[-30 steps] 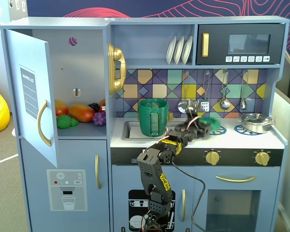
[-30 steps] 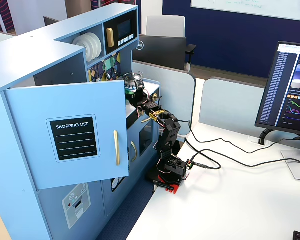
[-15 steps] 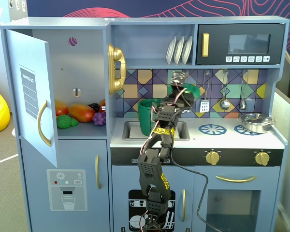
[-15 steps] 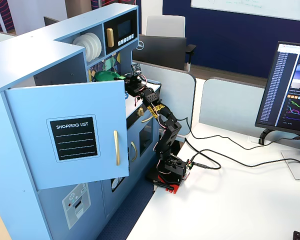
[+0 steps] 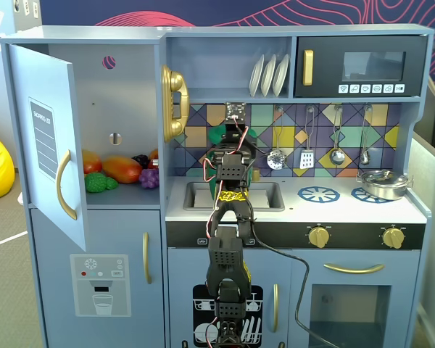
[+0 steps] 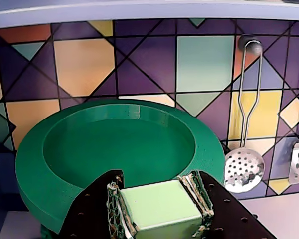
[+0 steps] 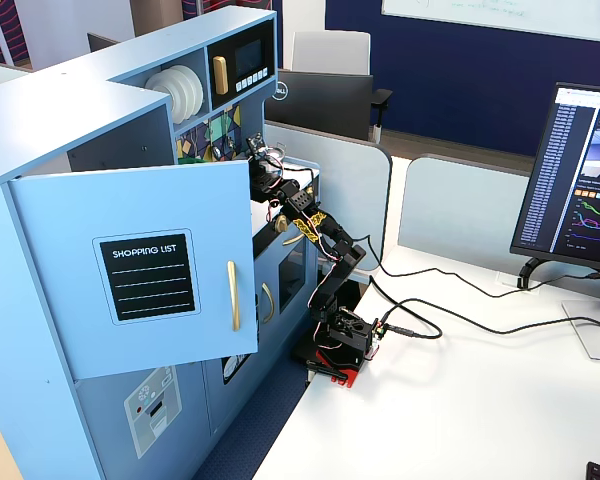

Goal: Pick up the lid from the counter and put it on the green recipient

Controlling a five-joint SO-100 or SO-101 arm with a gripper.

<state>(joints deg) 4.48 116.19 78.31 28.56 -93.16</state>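
In the wrist view my gripper (image 6: 157, 188) is shut on the pale-green square knob (image 6: 162, 206) of the lid (image 6: 114, 144). The lid is a dark-green round disc with a sunken middle, and it is held up in front of the tiled back wall. In a fixed view the gripper (image 5: 236, 130) is raised above the sink, and a sliver of green (image 5: 251, 134) shows beside it. In the other fixed view the gripper (image 7: 264, 163) reaches into the toy kitchen. The green pot does not show clearly; the arm and the lid cover that spot.
A sink (image 5: 264, 194) lies under the arm. Blue burner rings (image 5: 318, 193) and a silver pot (image 5: 382, 183) are to the right. Utensils hang on the wall (image 5: 308, 156), with a skimmer (image 6: 243, 169) close to the lid. The fridge door (image 5: 47, 145) stands open on the left.
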